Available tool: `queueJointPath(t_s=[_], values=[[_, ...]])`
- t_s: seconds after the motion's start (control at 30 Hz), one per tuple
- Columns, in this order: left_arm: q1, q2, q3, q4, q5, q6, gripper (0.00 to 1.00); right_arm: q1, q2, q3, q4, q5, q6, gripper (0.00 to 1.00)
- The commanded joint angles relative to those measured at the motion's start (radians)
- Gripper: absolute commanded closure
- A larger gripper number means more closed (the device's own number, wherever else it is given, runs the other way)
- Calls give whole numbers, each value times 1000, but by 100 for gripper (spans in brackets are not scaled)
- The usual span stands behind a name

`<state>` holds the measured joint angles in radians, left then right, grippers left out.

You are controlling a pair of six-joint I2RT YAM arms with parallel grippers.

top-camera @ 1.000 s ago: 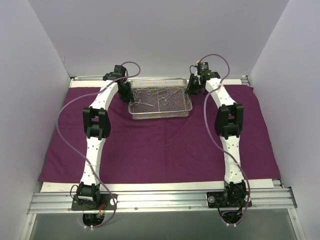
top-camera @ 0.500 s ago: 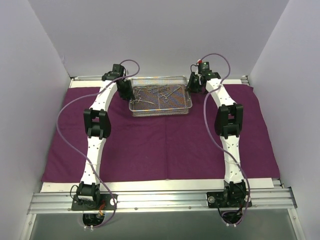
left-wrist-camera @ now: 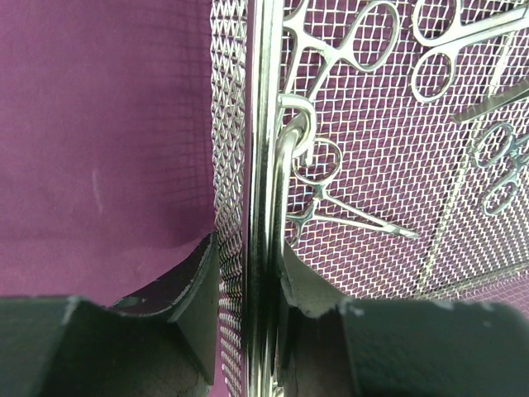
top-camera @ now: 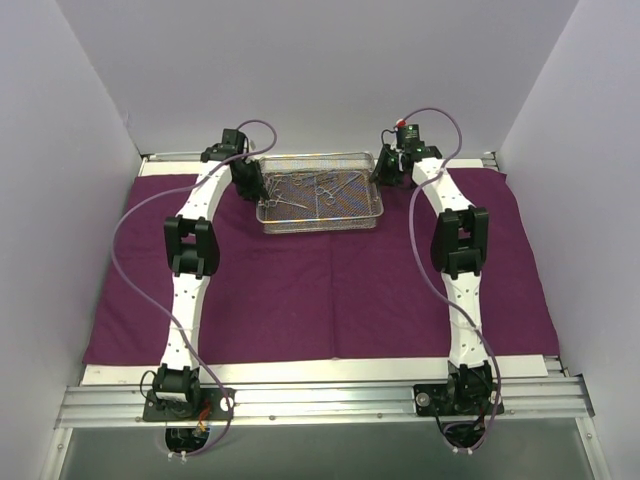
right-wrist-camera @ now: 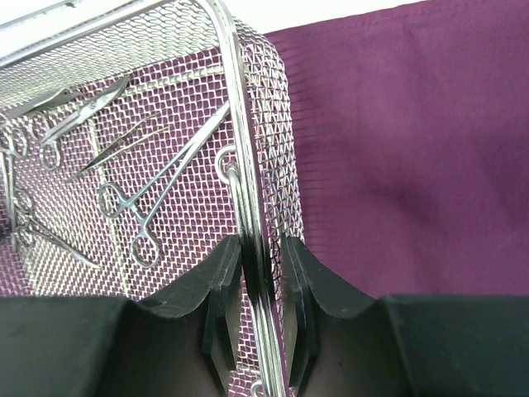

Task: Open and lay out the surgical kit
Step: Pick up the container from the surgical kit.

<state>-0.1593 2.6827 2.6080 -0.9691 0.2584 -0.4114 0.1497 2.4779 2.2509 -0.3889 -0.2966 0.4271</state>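
Note:
The silver wire-mesh tray (top-camera: 322, 226) stands on the spread purple cloth (top-camera: 330, 290) at the far middle of the table. Several steel ring-handled instruments (top-camera: 315, 188) lie loose inside it. My left gripper (top-camera: 250, 180) is shut on the tray's left end wall, one finger (left-wrist-camera: 194, 281) outside the mesh (left-wrist-camera: 231, 124) and one inside. My right gripper (top-camera: 385, 170) is shut on the right end wall (right-wrist-camera: 273, 107), its fingers (right-wrist-camera: 219, 273) on either side of the rim. Instruments show in the left wrist view (left-wrist-camera: 347, 50) and the right wrist view (right-wrist-camera: 132, 211).
The cloth lies flat over most of the table, with a white strip of table (top-camera: 320, 372) at its near edge. Grey walls (top-camera: 60, 200) stand left, right and behind. A metal rail (top-camera: 320, 400) carries the arm bases.
Both arms have shifted the tray slightly away from the bases toward the back wall. It sits slightly farther back than one second ago. Both grips stay the same.

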Motion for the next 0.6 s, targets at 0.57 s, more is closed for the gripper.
queueJointPath(t_s=[0.57], values=[[266,-469,-210,35,27,-6,98,293,-205,42,-50,45,91,100]])
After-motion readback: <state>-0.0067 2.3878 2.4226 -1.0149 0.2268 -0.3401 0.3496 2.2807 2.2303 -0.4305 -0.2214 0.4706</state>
